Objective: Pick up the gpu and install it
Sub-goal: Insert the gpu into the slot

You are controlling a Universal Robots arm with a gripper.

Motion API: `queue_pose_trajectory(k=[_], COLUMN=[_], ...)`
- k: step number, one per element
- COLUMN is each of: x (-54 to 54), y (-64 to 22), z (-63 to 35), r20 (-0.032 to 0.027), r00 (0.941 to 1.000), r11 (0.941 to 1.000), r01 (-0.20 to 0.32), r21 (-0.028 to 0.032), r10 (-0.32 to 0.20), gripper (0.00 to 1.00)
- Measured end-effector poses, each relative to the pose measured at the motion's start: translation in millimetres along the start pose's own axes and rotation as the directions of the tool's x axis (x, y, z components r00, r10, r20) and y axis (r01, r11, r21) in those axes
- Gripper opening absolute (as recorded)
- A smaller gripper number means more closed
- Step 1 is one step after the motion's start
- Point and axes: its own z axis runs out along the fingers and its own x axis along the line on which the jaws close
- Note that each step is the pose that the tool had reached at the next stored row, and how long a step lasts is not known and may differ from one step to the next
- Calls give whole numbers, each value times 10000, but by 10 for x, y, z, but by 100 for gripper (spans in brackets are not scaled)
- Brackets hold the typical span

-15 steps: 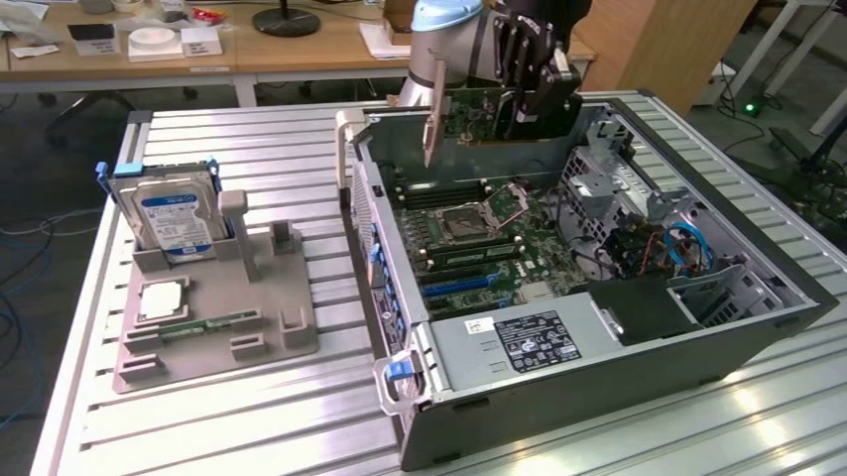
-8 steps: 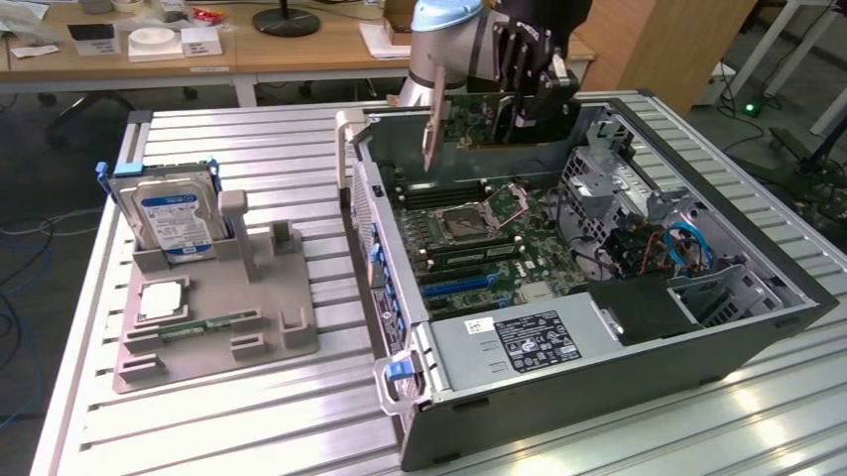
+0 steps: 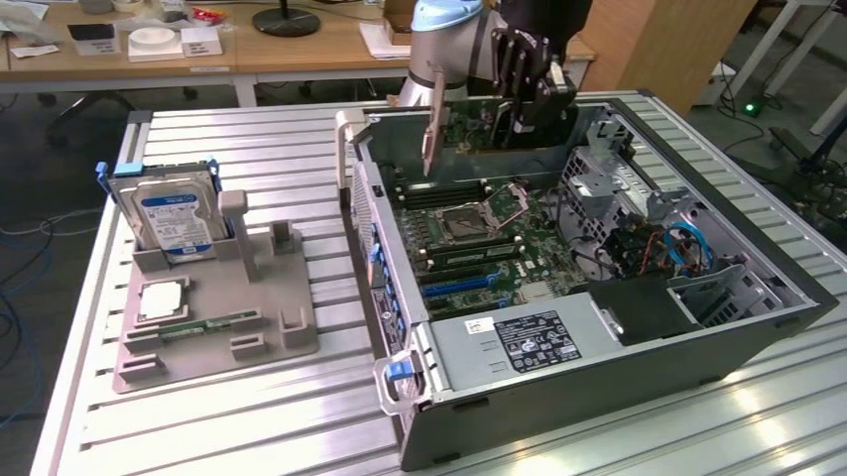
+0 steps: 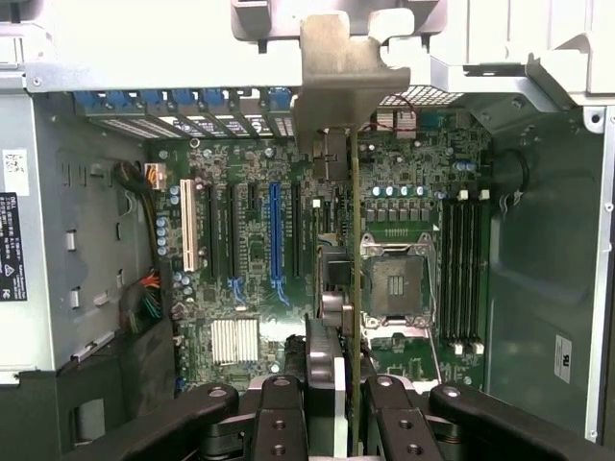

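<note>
My gripper (image 3: pixel 530 94) is shut on the gpu (image 3: pixel 466 124), a green card held on edge with its silver bracket (image 3: pixel 433 134) toward the exterior view's left. It hangs over the far part of the open computer case (image 3: pixel 582 397), above the motherboard (image 3: pixel 470 228). In the wrist view the gpu (image 4: pixel 354 288) shows edge-on between my black fingers (image 4: pixel 279 418), with the bracket (image 4: pixel 338 82) at its far end and the black cooler (image 4: pixel 330 288) on one face. The card stands over by the processor socket, away from the blue slot (image 4: pixel 274 240); I cannot tell whether it touches the board.
A grey fixture (image 3: pixel 265 347) at the exterior view's left holds a silver hard drive with a blue label (image 3: pixel 173 218), a processor (image 3: pixel 159 299) and a narrow memory stick (image 3: pixel 198 325). Inside the case lie the power supply (image 3: pixel 530 342), the drive cage (image 3: pixel 622 178) and cables (image 3: pixel 675 248).
</note>
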Motion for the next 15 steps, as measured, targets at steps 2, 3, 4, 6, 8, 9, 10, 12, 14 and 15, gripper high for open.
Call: queue_pose_trajectory(k=[2, 3, 4, 6, 8, 9, 10, 12, 14, 15], x=[1, 1, 1, 1, 2, 2, 2, 2, 3, 3], y=[1, 1, 1, 2, 2, 2, 2, 3, 3, 3], z=[32, 37, 43, 53, 64, 69, 74, 85, 95, 101], r20=[1, 1, 3, 3, 3, 4, 4, 5, 5, 5], r00=[10000, 10000, 10000, 10000, 10000, 10000, 10000, 10000, 10000, 10000], r11=[10000, 10000, 10000, 10000, 10000, 10000, 10000, 10000, 10000, 10000], r01=[0, 0, 0, 0, 0, 0, 0, 0, 0, 0], r21=[0, 0, 0, 0, 0, 0, 0, -1, -1, 0], r10=[0, 0, 0, 0, 0, 0, 0, 0, 0, 0], gripper=[28, 28, 28, 28, 28, 28, 28, 28, 28, 28])
